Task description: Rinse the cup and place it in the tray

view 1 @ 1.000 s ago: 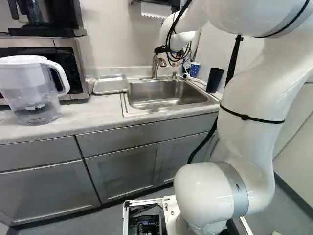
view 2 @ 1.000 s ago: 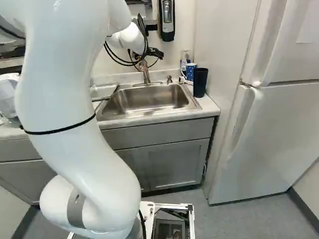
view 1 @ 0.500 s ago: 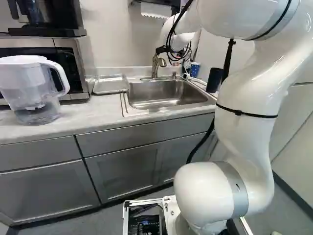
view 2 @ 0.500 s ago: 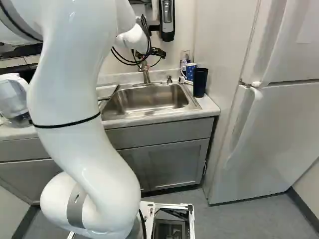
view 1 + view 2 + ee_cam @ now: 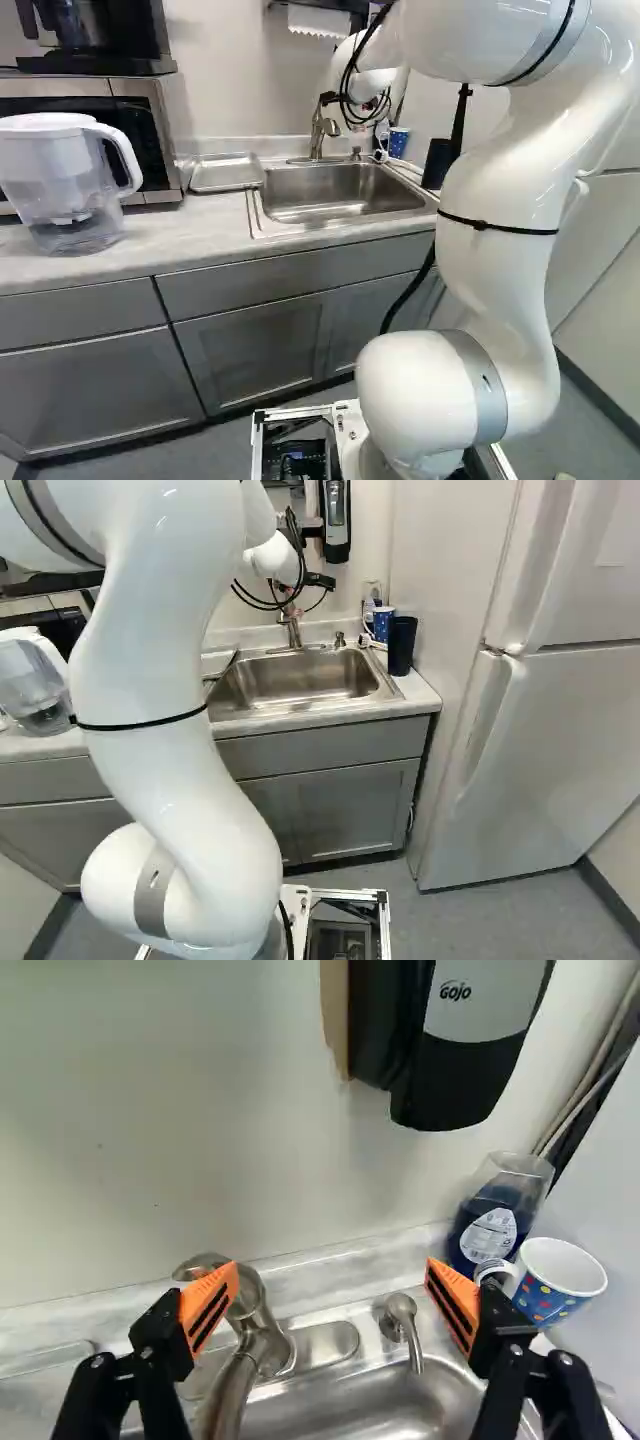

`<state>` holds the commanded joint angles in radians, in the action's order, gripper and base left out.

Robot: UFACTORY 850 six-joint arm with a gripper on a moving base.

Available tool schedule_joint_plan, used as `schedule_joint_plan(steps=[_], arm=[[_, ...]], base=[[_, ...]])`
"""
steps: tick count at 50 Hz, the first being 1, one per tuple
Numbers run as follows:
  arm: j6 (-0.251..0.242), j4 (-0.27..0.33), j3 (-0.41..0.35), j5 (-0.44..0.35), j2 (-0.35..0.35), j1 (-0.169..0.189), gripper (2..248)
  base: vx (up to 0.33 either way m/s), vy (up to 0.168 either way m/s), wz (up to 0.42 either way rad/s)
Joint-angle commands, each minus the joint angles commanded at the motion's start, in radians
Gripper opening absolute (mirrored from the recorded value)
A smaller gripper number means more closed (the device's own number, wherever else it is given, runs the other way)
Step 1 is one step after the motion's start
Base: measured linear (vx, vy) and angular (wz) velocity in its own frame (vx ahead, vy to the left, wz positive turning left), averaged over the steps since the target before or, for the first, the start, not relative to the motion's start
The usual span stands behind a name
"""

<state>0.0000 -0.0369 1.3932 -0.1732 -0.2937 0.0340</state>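
Claw point(image 5: 332, 1280) wide open, nothing held; dotted cup point(image 5: 558, 1285) on counter point(image 5: 420, 692) by sink's point(image 5: 290, 685) far R corner, approx. 3 o'clock of claw (12 = dead ahead), outside R finger — not between. Cup prob. light, smooth, slick when wet; grip opp. sides of wall, mid-ht, gently — may dent if paper.

The pale counter point(image 5: 190, 235) bears a water jug point(image 5: 72, 195) near the microwave point(image 5: 168, 140), then a shallow tray point(image 5: 226, 173) beside the inset sink point(image 5: 300, 675). Past it stand a dotted blue cup point(image 5: 545, 1300), soap bottle point(image 5: 488, 1230) and dark tumbler point(image 5: 401, 645).
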Motion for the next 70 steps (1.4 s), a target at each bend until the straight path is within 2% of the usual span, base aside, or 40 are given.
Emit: schedule_joint_plan(steps=[30,49,70], arm=[[0.0,0.0,0.0,-0.084,0.0,0.0,247],[0.0,0.0,-0.007,-0.086,0.006,0.0,247],[0.0,0.0,-0.07,-0.086,0.062,0.001,247]], base=[[0.0,0.0,0.0],[0.0,0.0,0.0],[0.0,0.0,0.0]])
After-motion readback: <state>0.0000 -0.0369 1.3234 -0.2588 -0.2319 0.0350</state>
